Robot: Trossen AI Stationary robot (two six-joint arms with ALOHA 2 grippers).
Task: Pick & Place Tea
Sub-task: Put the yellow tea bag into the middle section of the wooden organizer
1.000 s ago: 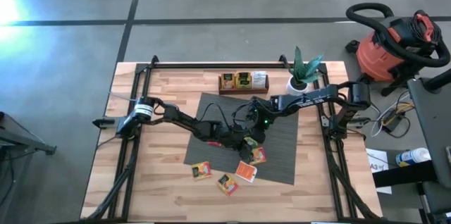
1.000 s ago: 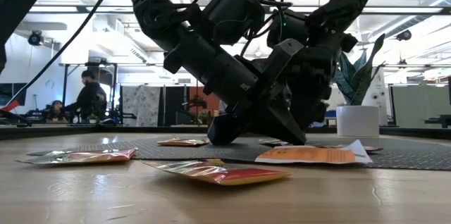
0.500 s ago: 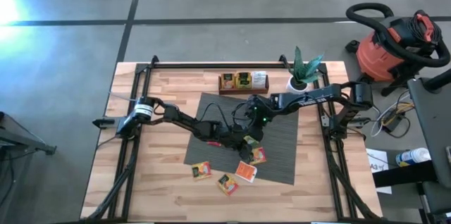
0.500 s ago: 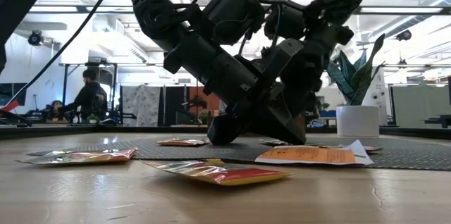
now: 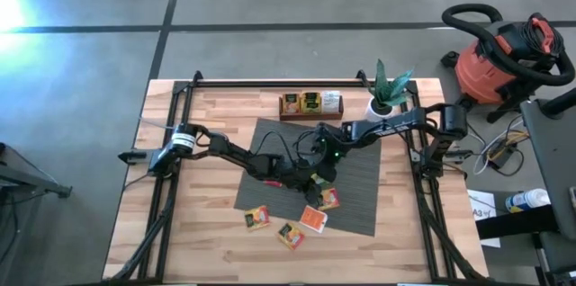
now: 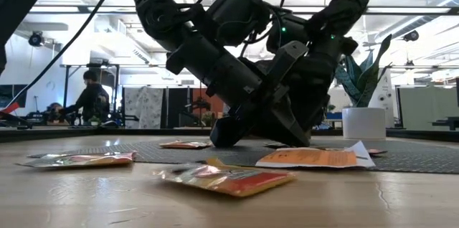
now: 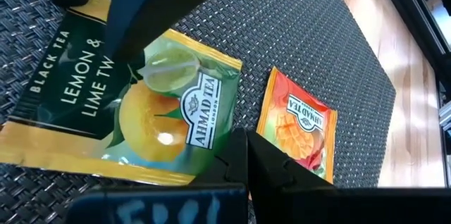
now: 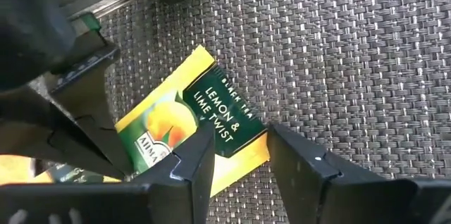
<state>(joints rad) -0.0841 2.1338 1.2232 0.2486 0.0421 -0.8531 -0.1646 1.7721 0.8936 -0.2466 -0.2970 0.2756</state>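
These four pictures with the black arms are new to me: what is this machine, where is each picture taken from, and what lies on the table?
Two robot arms work at a wooden table. One picture looks straight down, one looks level across the tabletop, and two come from cameras on the arms' wrists. Both arms meet over a grey woven mat. The left pincer is shut, pressing on the edge of a yellow-green lemon and lime tea sachet. The right pincer stands open astride that sachet's other end. More sachets lie nearby, a few in a wooden tray beside a potted plant.

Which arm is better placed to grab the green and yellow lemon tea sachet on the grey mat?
Right, probably: the right gripper stands open astride the sachet's edge, while the left gripper is shut.
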